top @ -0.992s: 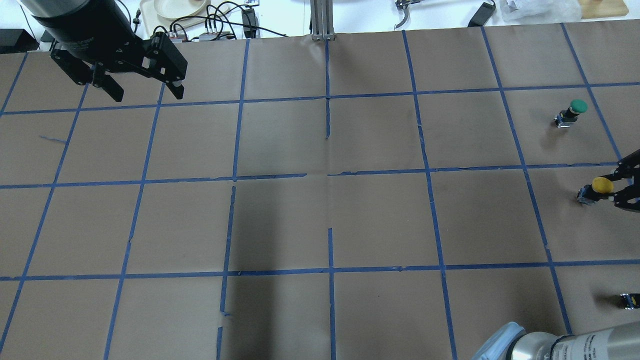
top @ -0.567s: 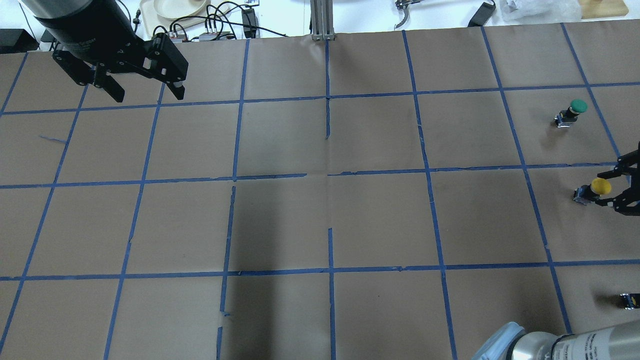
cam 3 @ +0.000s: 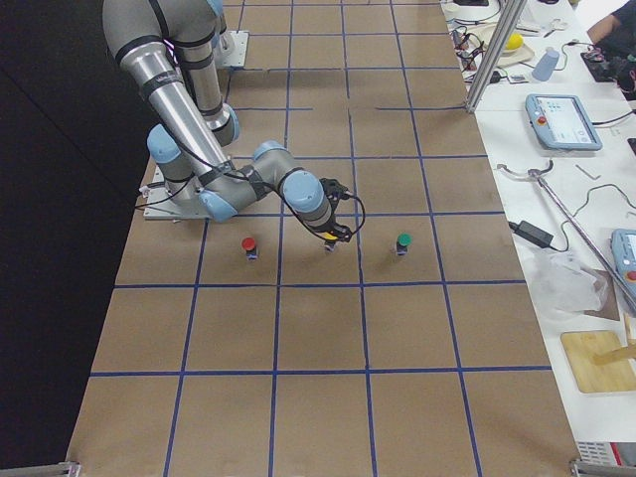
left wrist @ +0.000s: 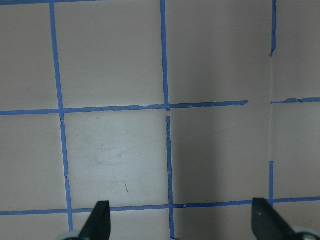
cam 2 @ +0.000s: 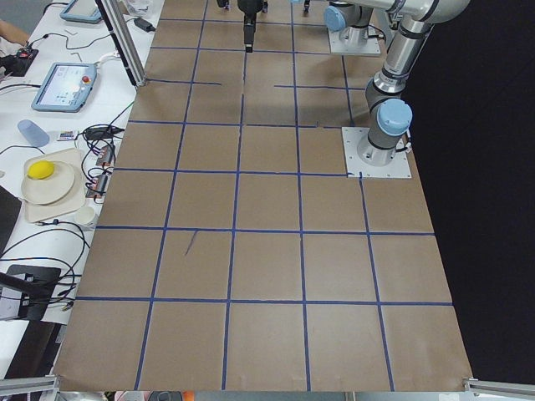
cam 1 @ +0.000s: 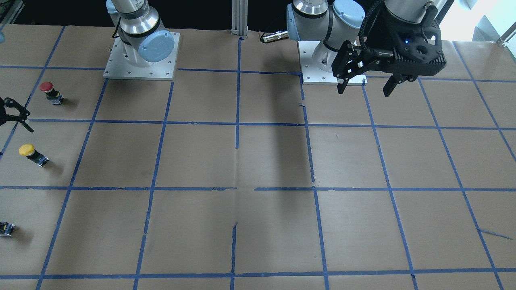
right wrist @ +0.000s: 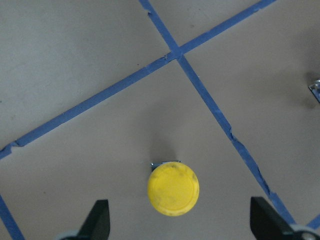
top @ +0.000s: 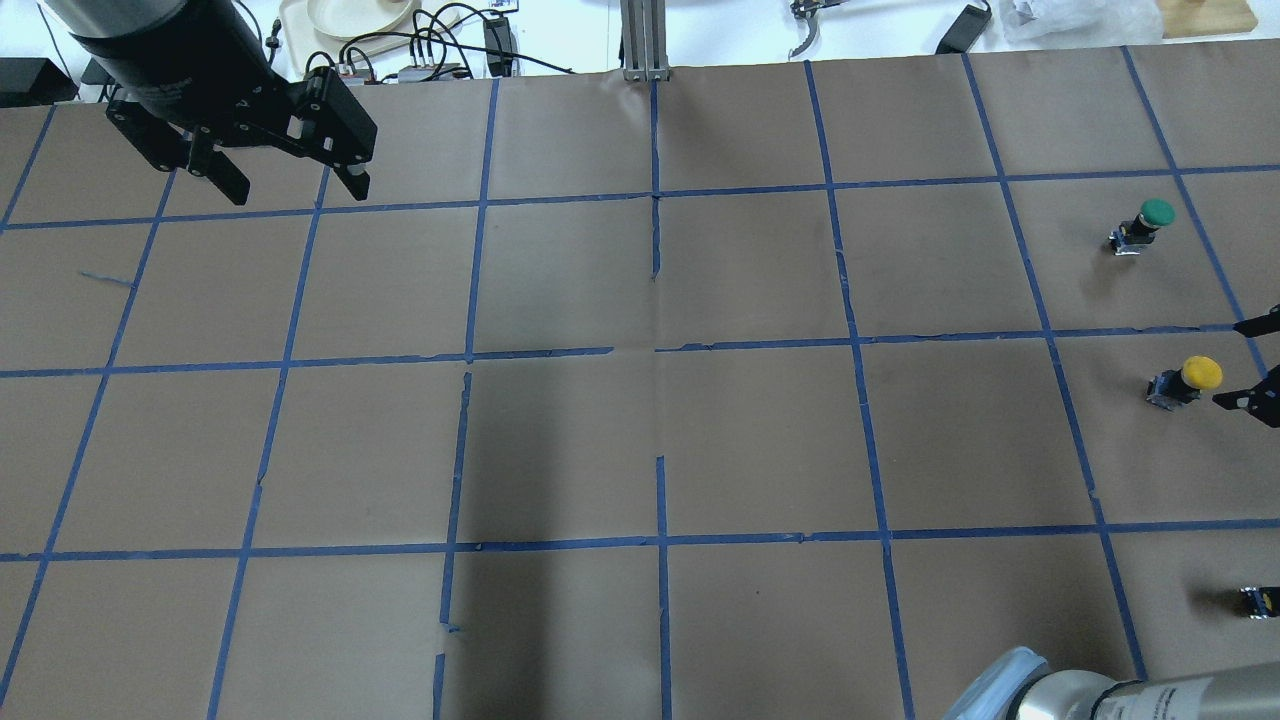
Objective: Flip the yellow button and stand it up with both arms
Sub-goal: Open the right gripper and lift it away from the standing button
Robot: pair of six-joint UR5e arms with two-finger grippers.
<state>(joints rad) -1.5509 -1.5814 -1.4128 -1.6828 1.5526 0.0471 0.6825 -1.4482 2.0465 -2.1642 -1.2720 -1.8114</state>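
Note:
The yellow button (top: 1190, 378) stands upright on the brown paper at the far right, yellow cap up and blocky body down. It also shows in the front-facing view (cam 1: 30, 153) and, from straight above, in the right wrist view (right wrist: 173, 189). My right gripper (top: 1232, 364) is open and empty just to the button's right, with its jaws wide apart and clear of the cap (right wrist: 181, 220). My left gripper (top: 296, 188) is open and empty, held high over the back left of the table (cam 1: 365, 92), far from the button.
A green-capped button (top: 1145, 222) stands one square beyond the yellow one. A red-capped button (cam 1: 50, 92) stands one square nearer the robot. Its dark body shows at the right edge. A metal post (top: 640, 40) stands at the back centre.
My right gripper was close around the yellow button. It has opened wide and drawn back to the right, and the button now stands free. The left arm has hardly moved.

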